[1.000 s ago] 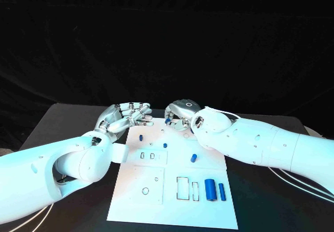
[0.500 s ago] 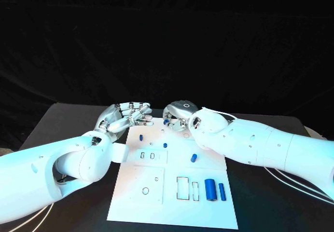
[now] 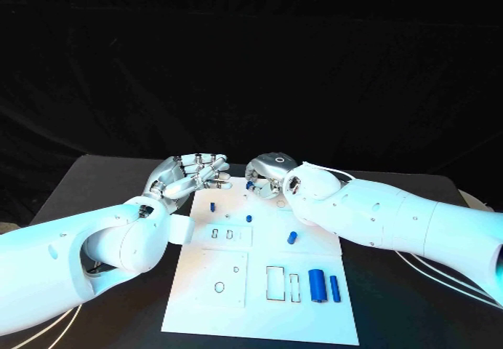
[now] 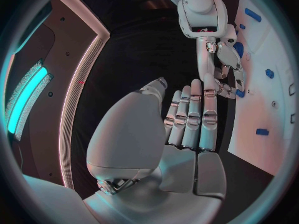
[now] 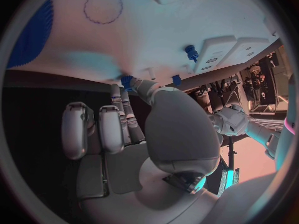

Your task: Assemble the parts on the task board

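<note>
Right hand pinches a small blue part at the far edge of the flat white rectangular task board

The silver many-fingered right hand is curled down over the board's far edge, and the wrist views show a small blue plastic piece pinched at its fingertips, touching or just above the white surface; which of the two I cannot tell. The silver left hand stands just beside it off the board's far left corner, fingers straight and pressed side by side, holding nothing. Other blue parts lie loose: a short peg mid-board and two long cylinders near the front. I judge the step to be seating this piece; the next move likely calls for lining it up over its socket, pressing straight down, then releasing.
</note>
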You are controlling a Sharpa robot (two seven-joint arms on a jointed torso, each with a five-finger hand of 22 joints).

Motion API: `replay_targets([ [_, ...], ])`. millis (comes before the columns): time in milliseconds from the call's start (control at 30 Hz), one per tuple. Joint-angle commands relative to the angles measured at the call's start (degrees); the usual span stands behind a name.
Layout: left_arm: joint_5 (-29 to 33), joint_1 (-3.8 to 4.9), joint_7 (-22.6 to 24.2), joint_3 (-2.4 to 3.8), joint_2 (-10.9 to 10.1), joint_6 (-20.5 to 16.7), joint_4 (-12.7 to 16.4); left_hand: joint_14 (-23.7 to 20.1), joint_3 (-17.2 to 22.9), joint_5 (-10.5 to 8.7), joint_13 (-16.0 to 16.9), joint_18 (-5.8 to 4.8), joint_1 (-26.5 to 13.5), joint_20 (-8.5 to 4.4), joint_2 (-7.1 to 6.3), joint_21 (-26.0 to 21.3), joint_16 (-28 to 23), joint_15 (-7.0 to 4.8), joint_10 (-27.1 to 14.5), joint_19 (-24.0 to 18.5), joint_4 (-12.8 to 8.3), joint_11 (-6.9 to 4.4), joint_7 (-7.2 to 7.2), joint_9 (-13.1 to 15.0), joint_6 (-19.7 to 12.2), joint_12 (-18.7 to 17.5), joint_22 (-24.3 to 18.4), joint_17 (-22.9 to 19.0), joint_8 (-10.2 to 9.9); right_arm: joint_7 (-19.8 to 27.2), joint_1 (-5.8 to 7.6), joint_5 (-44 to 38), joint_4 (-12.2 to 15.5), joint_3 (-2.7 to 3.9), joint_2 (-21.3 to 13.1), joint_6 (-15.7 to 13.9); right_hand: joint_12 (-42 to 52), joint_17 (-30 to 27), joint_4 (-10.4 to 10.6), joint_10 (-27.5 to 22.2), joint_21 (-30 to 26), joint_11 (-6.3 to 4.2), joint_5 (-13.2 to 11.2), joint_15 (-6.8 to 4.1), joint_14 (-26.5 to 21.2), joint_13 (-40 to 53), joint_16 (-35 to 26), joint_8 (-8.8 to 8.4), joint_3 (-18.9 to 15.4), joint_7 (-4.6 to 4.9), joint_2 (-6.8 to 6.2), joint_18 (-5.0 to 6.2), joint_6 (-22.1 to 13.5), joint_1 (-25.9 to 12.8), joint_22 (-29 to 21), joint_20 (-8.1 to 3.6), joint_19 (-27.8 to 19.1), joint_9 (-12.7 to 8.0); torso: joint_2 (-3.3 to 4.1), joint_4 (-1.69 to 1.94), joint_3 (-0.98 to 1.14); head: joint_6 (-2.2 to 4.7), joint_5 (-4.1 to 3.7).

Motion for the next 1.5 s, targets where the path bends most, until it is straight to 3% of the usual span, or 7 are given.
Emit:
replay_targets([
  [33, 0.1, 0.15, 0.1, 0.06, 0.1, 1.2, 0.1, 0.0, 0.2, -0.32, 0.0, 0.68, -0.6, -0.01, 0.03, 0.1, -0.3, 0.45, -0.1, 0.4, 0.0, 0.30, 0.31, -0.1, -0.2, -0.2, 0.0, 0.0, -0.2, -0.9, -0.01, -0.4, 0.0, -0.03, 0.0, 0.7, -0.6, -1.4, 0.1, -2.3, -1.6, 0.52, -0.7, 0.84, 0.7, -0.3, -0.6, -1.36, -0.6, 0.76, -1.03, 1.18, -2.1, -0.6, -2.3, 0.45, -1.7, -0.4, 0.00, -0.02, 0.02, -0.02, -0.03],
  [367, 0.4, 0.18, 0.0, 0.05, -0.1, 1.2, -0.1, -0.1, 0.1, -0.43, 0.0, 0.66, -0.9, 0.07, -0.01, 0.0, -0.5, 0.53, -0.2, 0.4, 0.1, 0.39, 0.39, -0.1, -0.3, -0.5, -0.1, 0.2, -0.4, -1.4, 0.03, -0.9, 4.5, 0.01, -3.4, -2.2, 0.7, -3.3, 0.7, -4.8, -3.5, 0.59, -0.8, 0.96, 0.1, -0.3, -1.5, -2.28, -4.3, 0.58, -3.05, 1.75, -3.1, -1.7, -4.5, 0.83, -3.0, -0.1, -0.05, -0.18, 0.13, 0.21, 0.01],
  [567, 0.5, 0.19, 0.0, 0.05, -0.4, 1.3, -0.1, -0.1, 0.1, -0.45, 0.0, 0.66, -1.0, 0.08, -0.02, 0.0, -0.5, 0.54, -0.2, 0.4, 0.1, 0.39, 0.39, -0.1, -0.3, -0.5, -0.2, 0.2, -0.4, -1.5, 0.81, 1.9, 13.0, 0.53, -11.3, -4.0, 3.0, -2.0, 1.0, -2.0, -1.9, 0.22, -0.1, 0.66, 0.5, 0.4, -0.7, -1.90, -4.9, 0.58, -2.49, 1.16, -1.7, -1.1, -1.9, 0.58, -1.1, 0.3, -0.27, -0.62, 0.24, 0.49, -0.03],
  [800, 0.5, 0.19, 0.0, 0.04, -0.9, 1.6, -0.1, -0.1, 0.1, -0.46, 0.0, 0.66, -1.0, 0.08, -0.02, 0.0, -0.5, 0.54, -0.2, 0.4, 0.1, 0.39, 0.37, -0.1, -0.3, -0.5, -0.2, 0.2, -0.4, -1.7, 2.01, 9.2, 18.9, 0.85, -19.8, 2.7, 7.4, 1.2, 3.6, 6.7, 0.9, -0.87, 2.9, -0.17, 1.5, 2.7, 1.4, -3.70, -9.5, 0.38, -4.87, 0.22, -3.6, -4.1, 2.4, -0.18, 1.7, 0.1, -0.57, -1.35, 0.42, 0.66, -0.09],
  [1033, 0.5, 0.19, 0.0, 0.04, -1.3, 1.7, -0.1, -0.2, 0.1, -0.47, 0.0, 0.66, -1.0, 0.09, -0.03, 0.0, -0.6, 0.54, -0.2, 0.3, 0.1, 0.38, 0.36, -0.1, -0.3, -0.5, -0.2, 0.2, -0.4, -3.2, 2.33, 11.6, 19.7, 0.93, -23.7, 8.0, 28.5, 7.7, 7.8, 10.6, 4.4, -2.87, 3.6, -2.18, 3.0, 21.7, 5.0, -2.10, -24.8, -1.56, -2.15, -1.09, -4.4, 1.8, 8.2, -1.83, 5.2, 2.1, -0.65, -1.61, 0.66, 0.45, 0.01],
  [1200, 0.5, 0.19, -0.1, 0.03, -1.3, 1.8, -0.1, -0.2, 0.1, -0.47, 0.0, 0.66, -1.0, 0.09, -0.03, 0.0, -0.6, 0.54, -0.2, 0.3, 0.1, 0.38, 0.36, -0.1, -0.3, -0.5, -0.2, 0.2, -0.4, -3.8, 2.25, 12.2, 18.9, 0.94, -24.2, 9.1, 66.9, 14.8, 10.6, 15.4, 6.8, -1.61, 4.3, -1.12, 4.2, 60.8, 8.5, 0.22, -29.1, -0.79, 0.38, -1.94, -6.2, 5.4, 11.9, -0.80, 7.6, 4.0, -0.60, -1.49, 0.53, 0.21, 0.01],
  [1500, 0.5, 0.19, -0.1, 0.03, -1.4, 1.8, -0.2, -0.2, 0.1, -0.47, 0.0, 0.66, -1.0, 0.09, -0.03, 0.0, -0.6, 0.54, -0.2, 0.3, 0.1, 0.38, 0.36, -0.1, -0.3, -0.5, -0.2, 0.2, -0.4, -4.1, 1.63, 12.7, 16.8, 0.92, -22.8, 9.4, 72.2, 18.7, 10.4, 18.9, 7.7, -1.69, 5.1, -0.63, 5.0, 67.1, 9.8, 0.95, -29.4, -0.36, 1.36, -2.26, -6.5, 6.0, 13.4, -0.67, 8.5, 4.4, -0.54, -1.49, 0.52, -0.06, 0.14],
])
